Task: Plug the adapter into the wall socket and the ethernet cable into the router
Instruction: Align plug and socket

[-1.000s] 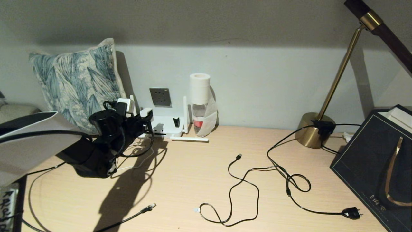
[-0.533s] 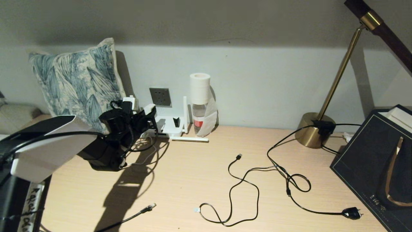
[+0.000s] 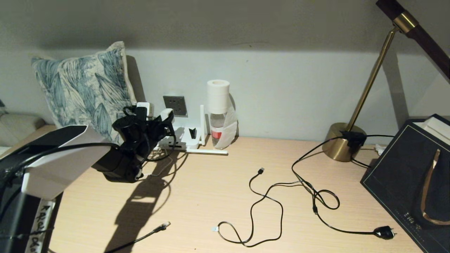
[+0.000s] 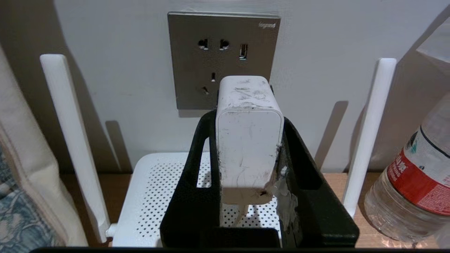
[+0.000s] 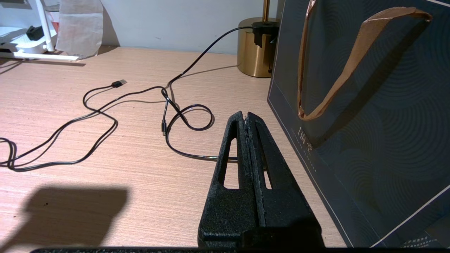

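At the desk's [image 3: 218,196] back-left edge, the left gripper [image 4: 248,116] clamps the adapter [image 4: 248,140] seemingly just short of the wall socket [image 4: 197,63], above the router [image 4: 154,189]; the right gripper [image 5: 245,117] sits pressed together.

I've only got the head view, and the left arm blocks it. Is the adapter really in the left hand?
Observer: Yes. The left wrist view shows the adapter clamped between the left hand's two black fingers.
Operator: Is it lined up with the holes?
Observer: It sits in front of the wall socket's lower right part and hides some of the lower holes. I cannot tell whether its prongs have entered.
Operator: And the right hand?
Observer: The right hand is shut on nothing, above the table beside the dark bag.
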Motion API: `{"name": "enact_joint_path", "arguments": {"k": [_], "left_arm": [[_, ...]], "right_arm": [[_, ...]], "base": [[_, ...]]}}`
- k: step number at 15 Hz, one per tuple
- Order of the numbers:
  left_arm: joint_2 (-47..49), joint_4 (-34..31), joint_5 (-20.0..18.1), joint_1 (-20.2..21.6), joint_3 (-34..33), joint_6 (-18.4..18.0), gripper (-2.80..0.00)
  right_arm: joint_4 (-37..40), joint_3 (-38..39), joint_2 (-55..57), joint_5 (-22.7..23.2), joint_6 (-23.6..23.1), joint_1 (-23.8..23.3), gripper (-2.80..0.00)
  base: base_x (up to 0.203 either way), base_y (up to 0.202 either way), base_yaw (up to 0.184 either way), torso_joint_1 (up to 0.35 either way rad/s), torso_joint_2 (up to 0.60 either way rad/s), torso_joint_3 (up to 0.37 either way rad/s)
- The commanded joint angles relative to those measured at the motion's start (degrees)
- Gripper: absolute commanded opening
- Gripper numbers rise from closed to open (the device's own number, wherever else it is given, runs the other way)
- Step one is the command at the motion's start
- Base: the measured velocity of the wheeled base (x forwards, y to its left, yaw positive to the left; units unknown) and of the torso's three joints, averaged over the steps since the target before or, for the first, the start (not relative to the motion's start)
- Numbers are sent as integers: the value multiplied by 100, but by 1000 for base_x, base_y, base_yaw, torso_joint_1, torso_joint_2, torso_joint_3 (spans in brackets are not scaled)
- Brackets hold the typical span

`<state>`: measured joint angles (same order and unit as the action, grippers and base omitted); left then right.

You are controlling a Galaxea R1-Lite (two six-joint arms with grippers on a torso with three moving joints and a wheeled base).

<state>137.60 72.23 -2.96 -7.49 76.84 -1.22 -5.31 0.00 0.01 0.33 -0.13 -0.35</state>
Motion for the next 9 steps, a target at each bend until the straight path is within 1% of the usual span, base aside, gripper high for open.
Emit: {"name": "enact_joint_path", "arguments": {"k": [1, 4, 9], "left_arm": [[36, 37, -2, 1, 63, 7, -280], [171, 37, 6, 1, 323, 7, -280], [232, 37, 24, -16, 375, 18, -280]], "right_arm": [[-5, 202, 8, 2, -4, -1, -280], [-5, 202, 8, 2, -4, -1, -280], [-5, 202, 8, 2, -4, -1, -280]], "base": [[0, 0, 0, 0, 0, 0], [0, 0, 0, 0, 0, 0], [0, 0, 0, 0, 0, 0]]}}
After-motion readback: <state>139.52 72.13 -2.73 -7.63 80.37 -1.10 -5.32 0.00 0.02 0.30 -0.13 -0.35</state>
